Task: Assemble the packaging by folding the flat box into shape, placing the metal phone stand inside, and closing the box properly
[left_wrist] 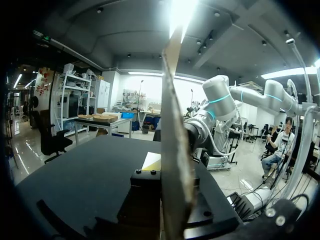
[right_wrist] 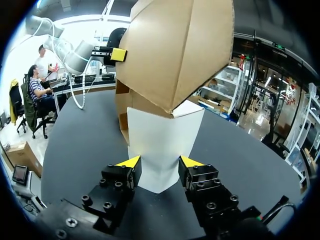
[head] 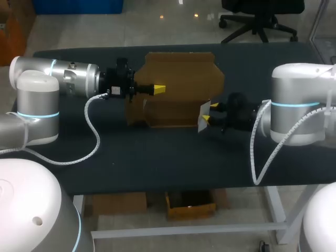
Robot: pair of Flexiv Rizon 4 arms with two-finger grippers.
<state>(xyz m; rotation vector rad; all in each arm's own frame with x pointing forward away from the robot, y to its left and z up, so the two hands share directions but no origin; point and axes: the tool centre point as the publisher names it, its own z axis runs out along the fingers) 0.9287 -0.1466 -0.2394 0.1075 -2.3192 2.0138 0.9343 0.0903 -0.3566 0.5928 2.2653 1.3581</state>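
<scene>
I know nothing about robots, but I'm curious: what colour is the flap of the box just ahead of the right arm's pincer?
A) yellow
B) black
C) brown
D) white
D: the flap of the cardboard box just ahead of the right pincer is plain white, unlike the brown panels above it.

A robotics lab: the left arm [head: 52,79] and the right arm [head: 299,105], pale machines trailing spiral-wrapped cables [head: 96,137], lie over a black surface [head: 157,157] from its opposite ends.
</scene>
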